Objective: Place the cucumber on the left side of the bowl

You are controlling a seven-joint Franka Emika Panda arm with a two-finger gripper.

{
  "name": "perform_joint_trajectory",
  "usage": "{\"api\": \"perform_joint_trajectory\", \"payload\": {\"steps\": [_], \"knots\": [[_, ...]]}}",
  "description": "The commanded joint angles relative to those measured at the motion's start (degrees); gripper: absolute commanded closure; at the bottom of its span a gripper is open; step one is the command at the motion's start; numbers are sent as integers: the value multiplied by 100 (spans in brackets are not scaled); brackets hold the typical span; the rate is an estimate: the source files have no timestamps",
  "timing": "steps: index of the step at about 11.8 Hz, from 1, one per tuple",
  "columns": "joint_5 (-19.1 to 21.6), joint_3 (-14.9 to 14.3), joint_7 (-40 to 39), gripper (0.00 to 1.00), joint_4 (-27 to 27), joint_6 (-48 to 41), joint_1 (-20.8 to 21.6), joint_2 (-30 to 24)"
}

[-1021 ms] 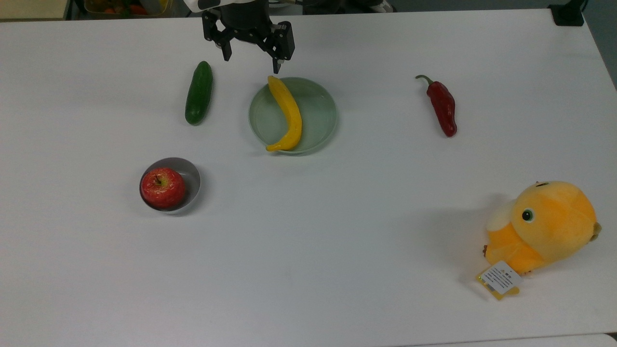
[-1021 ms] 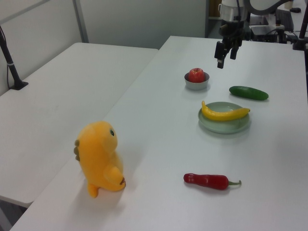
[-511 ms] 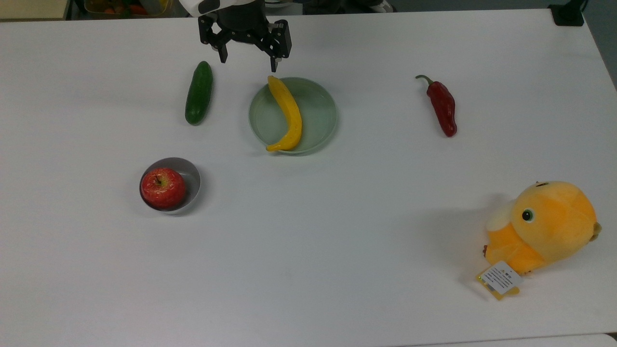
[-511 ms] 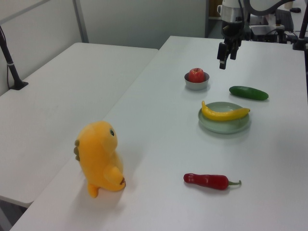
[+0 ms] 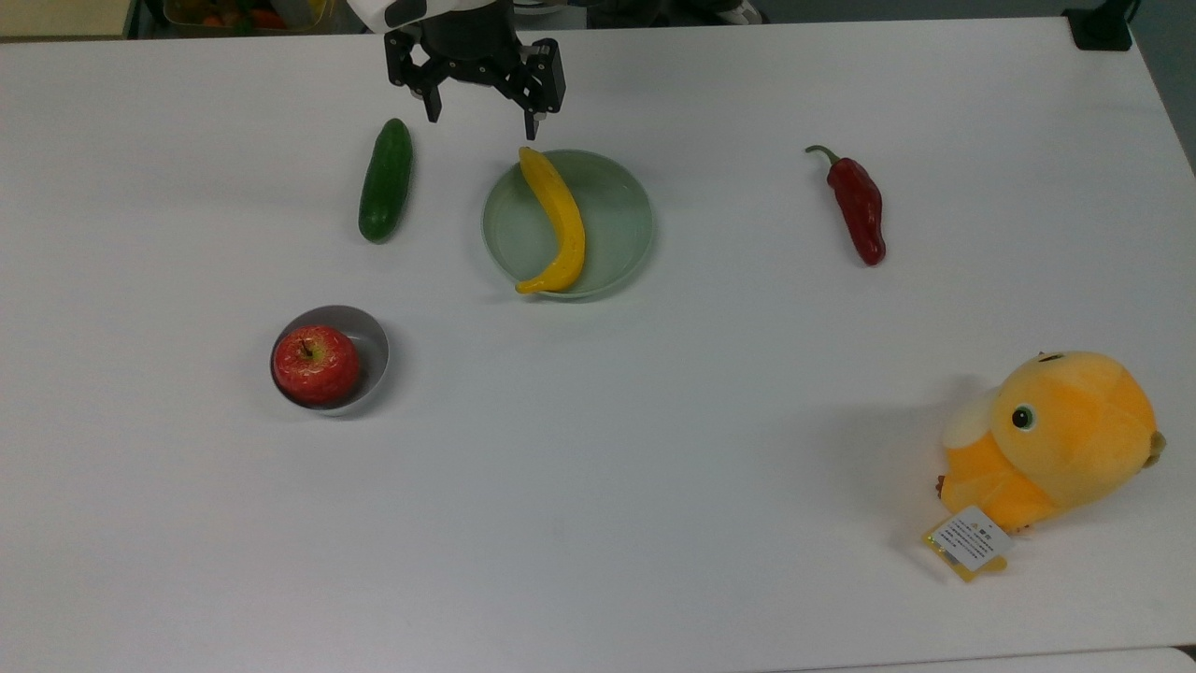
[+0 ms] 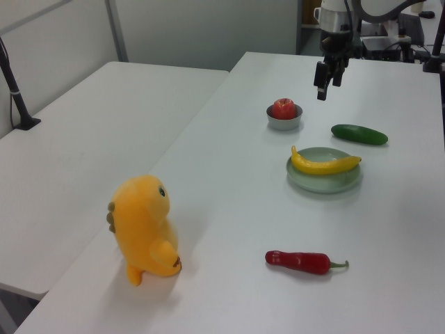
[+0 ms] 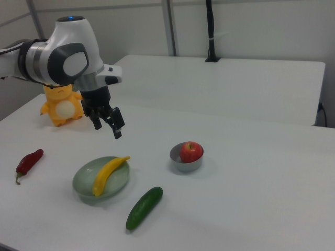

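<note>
Overhead, hand (image 5: 479, 119) spread above table (image 5: 598, 523).

On my table (image 5: 654, 523) I count one cucumber (image 5: 385, 179), one banana (image 5: 557, 221), one red chili pepper (image 5: 858, 206) and one apple (image 5: 316, 364). There is one small grey bowl (image 5: 375, 346), one pale green dish (image 5: 612, 224) and one orange plush toy (image 5: 1051, 437).
</note>
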Motion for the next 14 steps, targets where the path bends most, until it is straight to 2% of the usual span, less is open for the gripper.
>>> {"api": "perform_joint_trajectory", "payload": {"steps": [1, 9, 14], "knots": [[56, 37, -76, 0, -47, -130, 30, -55], [21, 28, -287, 0, -398, -103, -242, -230], [-567, 2, -664, 0, -1233, 415, -725, -424]]}}
